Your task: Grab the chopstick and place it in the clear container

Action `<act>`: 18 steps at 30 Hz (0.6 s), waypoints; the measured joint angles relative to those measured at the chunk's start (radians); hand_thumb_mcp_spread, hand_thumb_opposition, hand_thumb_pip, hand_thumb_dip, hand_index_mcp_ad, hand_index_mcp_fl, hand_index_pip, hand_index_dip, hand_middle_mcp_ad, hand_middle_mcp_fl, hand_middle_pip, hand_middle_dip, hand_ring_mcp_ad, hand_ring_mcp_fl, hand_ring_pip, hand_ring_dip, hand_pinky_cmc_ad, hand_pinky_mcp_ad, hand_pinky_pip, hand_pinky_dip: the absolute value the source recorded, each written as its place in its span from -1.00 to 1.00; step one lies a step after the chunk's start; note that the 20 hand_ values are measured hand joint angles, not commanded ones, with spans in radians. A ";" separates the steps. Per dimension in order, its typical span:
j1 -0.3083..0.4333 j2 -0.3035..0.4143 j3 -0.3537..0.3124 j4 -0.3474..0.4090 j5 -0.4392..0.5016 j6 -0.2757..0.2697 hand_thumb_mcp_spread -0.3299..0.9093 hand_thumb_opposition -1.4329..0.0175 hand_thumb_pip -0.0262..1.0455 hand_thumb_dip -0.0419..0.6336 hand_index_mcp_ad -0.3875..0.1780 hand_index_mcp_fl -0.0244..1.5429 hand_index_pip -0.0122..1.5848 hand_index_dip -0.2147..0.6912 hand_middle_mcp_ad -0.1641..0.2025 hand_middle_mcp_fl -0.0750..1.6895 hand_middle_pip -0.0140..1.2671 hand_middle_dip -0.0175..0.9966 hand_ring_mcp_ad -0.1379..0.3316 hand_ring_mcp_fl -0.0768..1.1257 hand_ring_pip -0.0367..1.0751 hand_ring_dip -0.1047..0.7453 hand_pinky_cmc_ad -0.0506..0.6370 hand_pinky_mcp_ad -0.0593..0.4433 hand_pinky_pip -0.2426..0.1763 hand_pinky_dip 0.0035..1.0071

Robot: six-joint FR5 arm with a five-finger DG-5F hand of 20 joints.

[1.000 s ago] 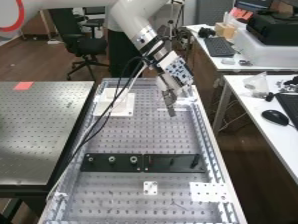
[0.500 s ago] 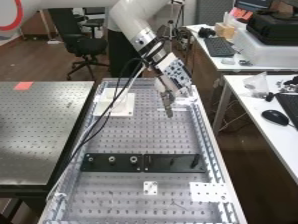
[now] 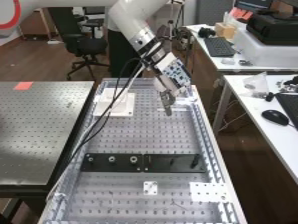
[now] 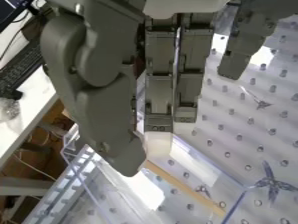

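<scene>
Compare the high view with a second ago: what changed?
The hand shifted slightly left in the high view, the arm with it. I can't tell whether it has taken hold of the chopstick. The black plates and white base stayed put.

At lower centre of the high view, a small white square plate [image 3: 147, 185] lies before black rectangular plates [image 3: 174, 167] on the clear perforated board.

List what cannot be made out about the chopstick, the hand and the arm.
- One end of the chopstick: wrist view, hidden behind the hand.
- Any contact between them: wrist view, hidden by the hand; high view, too small.
- The arm's base: high view, cut off by the edge.
</scene>
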 joint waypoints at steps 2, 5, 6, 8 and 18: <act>0.000 0.001 -0.001 0.001 0.000 0.000 0.46 -0.53 0.11 -0.07 -0.07 0.06 0.41 -0.22 0.09 0.18 -0.05 0.42 -0.28 0.35 -0.69 0.42 0.15 0.42 -0.01 -0.23; 0.000 0.001 0.001 0.000 -0.002 -0.001 0.43 -0.53 0.23 -0.07 -0.07 0.00 0.42 -0.22 0.10 0.15 -0.07 0.40 -0.29 0.29 -0.69 0.38 0.15 0.42 -0.05 -0.21; 0.000 0.001 0.003 0.000 -0.004 -0.004 0.41 -0.53 0.29 -0.07 -0.07 -0.04 0.42 -0.22 0.10 0.13 -0.07 0.40 -0.30 0.26 -0.69 0.38 0.15 0.42 -0.05 -0.21; 0.001 0.001 0.004 0.000 -0.007 -0.004 0.39 -0.47 0.42 -0.02 -0.07 -0.06 0.39 -0.22 0.09 0.12 -0.10 0.40 -0.28 0.22 -0.70 0.38 0.15 0.42 -0.05 -0.21; -0.001 0.000 0.017 -0.016 -0.003 -0.015 0.33 -0.30 0.40 0.07 -0.07 -0.17 0.30 -0.28 0.09 0.05 -0.10 0.35 -0.28 0.11 -0.68 0.36 0.15 0.41 -0.20 -0.13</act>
